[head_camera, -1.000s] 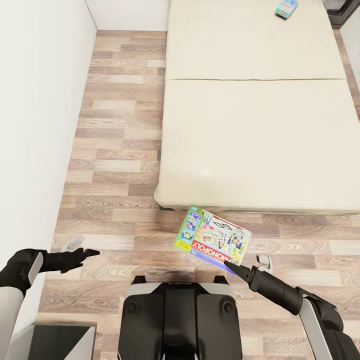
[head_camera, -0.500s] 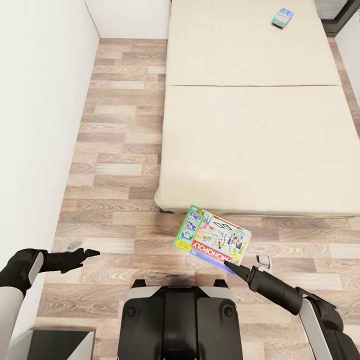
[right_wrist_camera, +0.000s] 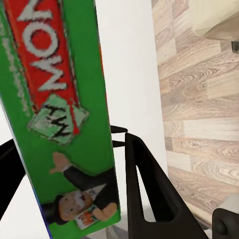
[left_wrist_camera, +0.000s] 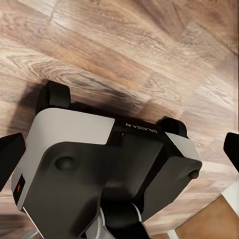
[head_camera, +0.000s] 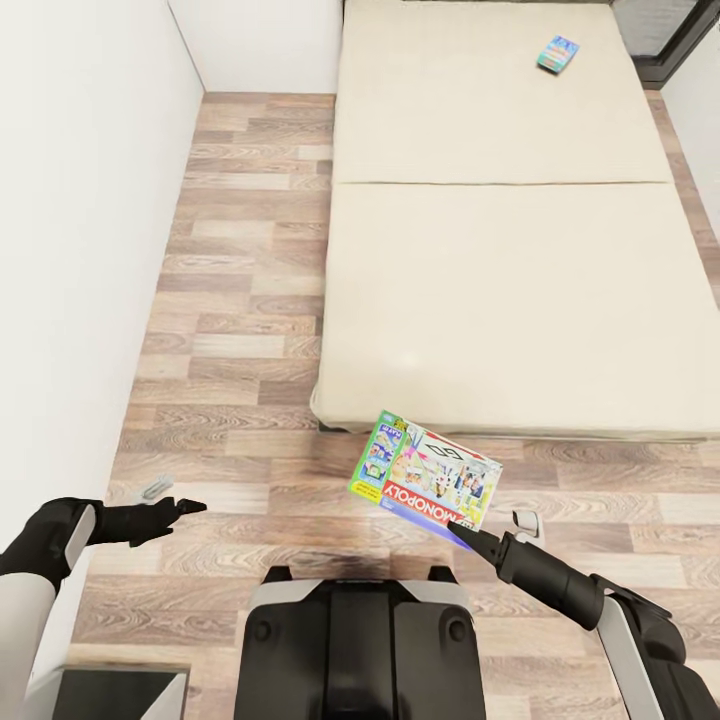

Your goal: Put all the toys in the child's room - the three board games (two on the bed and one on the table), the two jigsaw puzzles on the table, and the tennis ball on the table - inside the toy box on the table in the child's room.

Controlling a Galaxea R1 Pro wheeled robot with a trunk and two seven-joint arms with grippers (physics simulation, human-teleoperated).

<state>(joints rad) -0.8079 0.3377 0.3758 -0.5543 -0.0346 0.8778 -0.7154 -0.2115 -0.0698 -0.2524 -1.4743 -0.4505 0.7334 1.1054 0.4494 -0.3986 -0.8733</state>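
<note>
Head view: our right claw (head_camera: 462, 537) is clamped on the corner of a Monopoly board game (head_camera: 427, 473), held above the wood floor (head_camera: 230, 330) just short of the bed (head_camera: 500, 250). A small blue game box (head_camera: 558, 53) lies near the bed's far end. Our left claw (head_camera: 185, 507) hangs empty. Left wrist view: its fingers (left_wrist_camera: 10, 154) stand apart above our base (left_wrist_camera: 104, 169). Right wrist view: the game's green edge (right_wrist_camera: 64, 99) sits between the fingers (right_wrist_camera: 144, 184).

view: camera tilted up | bed (head_camera: 500, 250) sits lower in frame (robot unmoved)
</note>
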